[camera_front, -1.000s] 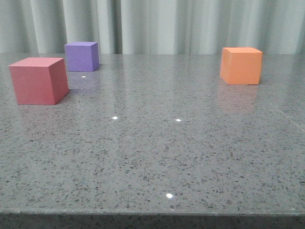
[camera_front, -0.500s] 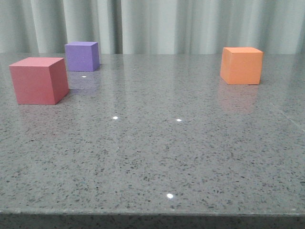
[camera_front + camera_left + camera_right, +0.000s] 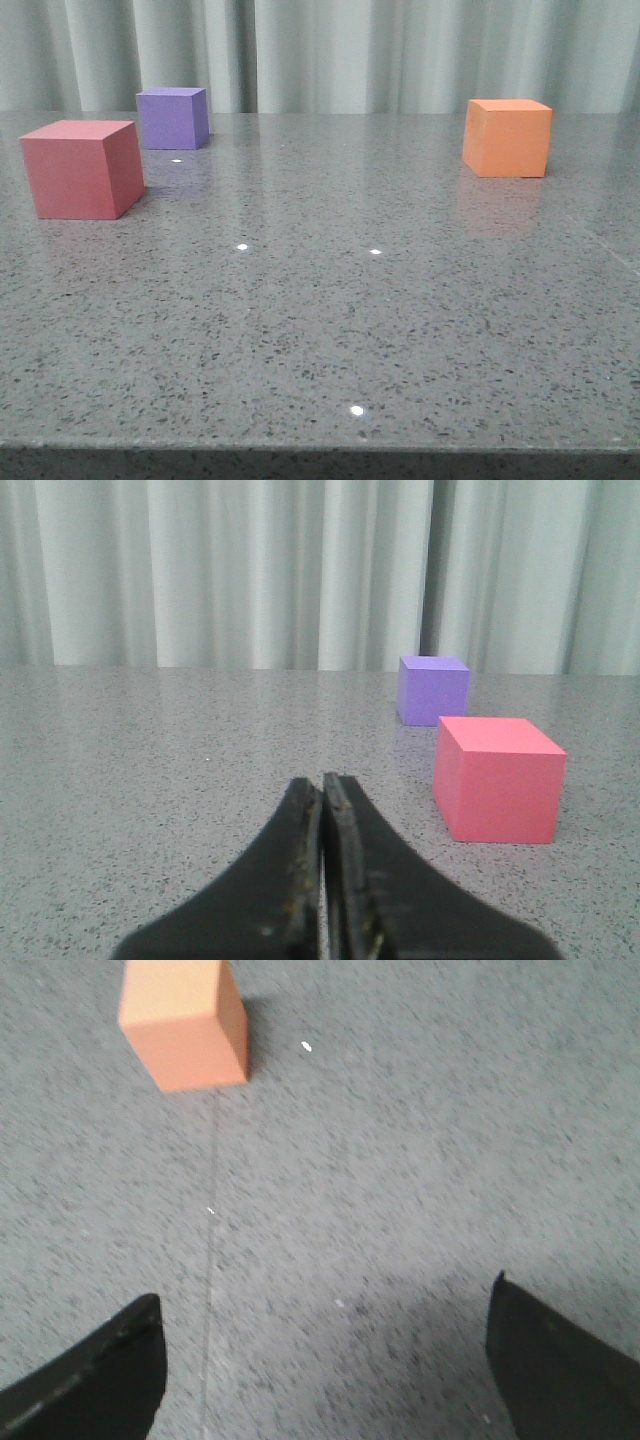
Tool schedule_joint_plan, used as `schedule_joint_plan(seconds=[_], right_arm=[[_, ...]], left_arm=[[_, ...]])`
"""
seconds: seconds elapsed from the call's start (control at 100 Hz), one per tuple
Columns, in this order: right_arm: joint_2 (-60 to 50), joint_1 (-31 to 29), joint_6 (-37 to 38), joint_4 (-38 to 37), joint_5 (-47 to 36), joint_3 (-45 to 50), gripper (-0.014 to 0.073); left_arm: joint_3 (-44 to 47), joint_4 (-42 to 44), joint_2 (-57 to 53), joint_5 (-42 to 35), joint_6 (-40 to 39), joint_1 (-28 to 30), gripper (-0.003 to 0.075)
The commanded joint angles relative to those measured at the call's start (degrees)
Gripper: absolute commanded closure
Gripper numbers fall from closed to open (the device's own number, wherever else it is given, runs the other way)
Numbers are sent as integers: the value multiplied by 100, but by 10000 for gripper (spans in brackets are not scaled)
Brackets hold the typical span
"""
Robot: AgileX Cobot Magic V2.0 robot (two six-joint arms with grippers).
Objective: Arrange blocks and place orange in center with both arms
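Three unmarked cubes, red-pink [image 3: 82, 168], purple [image 3: 172, 118] and orange [image 3: 507, 137], dot the bench [image 3: 330, 330]; wrist views alone show the left pincer [image 3: 324, 790] closed, the right pincer [image 3: 325, 1355] spread wide.

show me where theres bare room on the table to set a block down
The broad grey speckled tabletop lies bare between the red-pink matte cube on the left and the orange matte cube on the right. Crowded only far left, where the purple matte cube sits close behind the red-pink one.

Two blocks [image 3: 82, 168] [image 3: 172, 118] left on table [image 3: 330, 330], third [image 3: 507, 137] right.
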Motion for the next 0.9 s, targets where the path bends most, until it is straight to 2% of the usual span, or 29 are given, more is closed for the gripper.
schedule_joint_plan(seconds=[0.0,0.3,0.64,0.89], right_arm=[[395,108,-33,85,-527,-463,-49],[2378,726,-33,85,-560,-1984,-49],[4344,726,-35,50,-442,-3811,-49],[5233,726,-35,-291,-448,-4446,-49]], left_arm=[[248,-43,-219,-456,11,20,741],[248,-43,-219,-456,11,20,741],[248,-43,-219,-456,11,20,741],[248,-43,-219,-456,11,20,741]])
